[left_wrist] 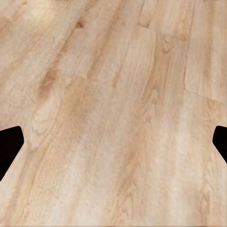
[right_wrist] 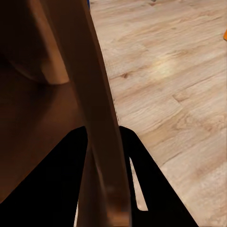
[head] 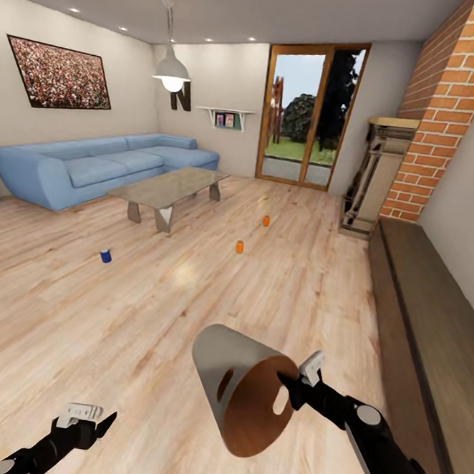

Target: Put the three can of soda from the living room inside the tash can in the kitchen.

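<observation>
Right gripper [head: 290,380]: clamped on trash can [head: 241,399] rim, bin tipped sideways; slip risk. Left gripper [head: 86,419]: wide, empty. Soda cans on floor: blue [head: 105,256] 11 o'clock, orange [head: 240,247], [head: 266,220] 12 o'clock.

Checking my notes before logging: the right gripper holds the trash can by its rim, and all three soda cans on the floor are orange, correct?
Not quite. The right gripper does hold the trash can by its rim, but the head view shows two orange cans and one blue can.
</observation>
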Tool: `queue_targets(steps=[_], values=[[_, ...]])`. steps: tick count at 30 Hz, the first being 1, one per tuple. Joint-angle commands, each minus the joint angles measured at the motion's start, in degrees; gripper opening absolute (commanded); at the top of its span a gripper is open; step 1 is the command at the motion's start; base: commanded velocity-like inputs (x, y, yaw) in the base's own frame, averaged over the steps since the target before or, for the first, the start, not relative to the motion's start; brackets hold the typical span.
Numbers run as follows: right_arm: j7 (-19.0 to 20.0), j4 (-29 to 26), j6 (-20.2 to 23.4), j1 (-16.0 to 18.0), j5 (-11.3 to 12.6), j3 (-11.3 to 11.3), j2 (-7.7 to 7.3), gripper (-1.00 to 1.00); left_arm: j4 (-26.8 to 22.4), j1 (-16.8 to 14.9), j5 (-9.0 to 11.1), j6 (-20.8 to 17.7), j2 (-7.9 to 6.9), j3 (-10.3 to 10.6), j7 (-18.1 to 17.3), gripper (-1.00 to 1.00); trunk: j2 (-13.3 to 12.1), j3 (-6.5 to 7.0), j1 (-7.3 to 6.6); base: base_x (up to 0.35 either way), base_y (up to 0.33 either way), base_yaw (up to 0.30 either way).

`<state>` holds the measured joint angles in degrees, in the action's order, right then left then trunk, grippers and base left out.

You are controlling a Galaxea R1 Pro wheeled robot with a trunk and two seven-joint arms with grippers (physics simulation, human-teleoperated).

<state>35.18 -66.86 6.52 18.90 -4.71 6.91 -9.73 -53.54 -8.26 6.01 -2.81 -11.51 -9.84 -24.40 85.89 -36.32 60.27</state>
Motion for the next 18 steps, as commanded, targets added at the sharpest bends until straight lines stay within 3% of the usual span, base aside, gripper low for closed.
queue_targets(steps=[1, 6, 9, 14, 18], values=[[-0.08, -0.06, 0.54, -0.03, 0.49, -0.03, 0.09, -1.0, -0.01, 0.0, -0.01, 0.0, 0.0, 0.0, -0.01, 1.0, 0.0, 0.01, 0.0, 0.141, 0.268, 0.0], [-0.17, 0.19, 1.35, -0.1, 0.49, -0.73, 0.2, -1.0, 0.01, 0.0, -0.08, -0.01, 0.0, 0.07, -0.04, 1.0, 0.0, 0.01, 0.0, 0.131, 0.289, 0.0], [-0.19, 1.43, 1.42, -0.81, 0.49, -3.23, 0.21, -1.0, 0.0, 0.0, -0.09, -0.02, 0.0, 0.08, -0.06, 1.0, 0.0, 0.01, 0.0, 0.123, 0.299, 0.0], [0.37, 3.03, 1.44, -1.82, 0.56, -10.92, 0.29, -1.0, -0.01, 0.0, -0.08, -0.03, 0.0, 0.09, -0.08, 1.0, 0.0, 0.01, 0.0, 0.12, 0.302, 0.0], [0.53, 3.37, 1.45, -2.03, 0.53, -12.81, 0.28, -1.0, 0.5, 0.0, -0.13, -0.04, 0.0, 0.09, -0.07, 1.0, 0.0, 0.01, 0.0, 0.119, 0.303, 0.0]])
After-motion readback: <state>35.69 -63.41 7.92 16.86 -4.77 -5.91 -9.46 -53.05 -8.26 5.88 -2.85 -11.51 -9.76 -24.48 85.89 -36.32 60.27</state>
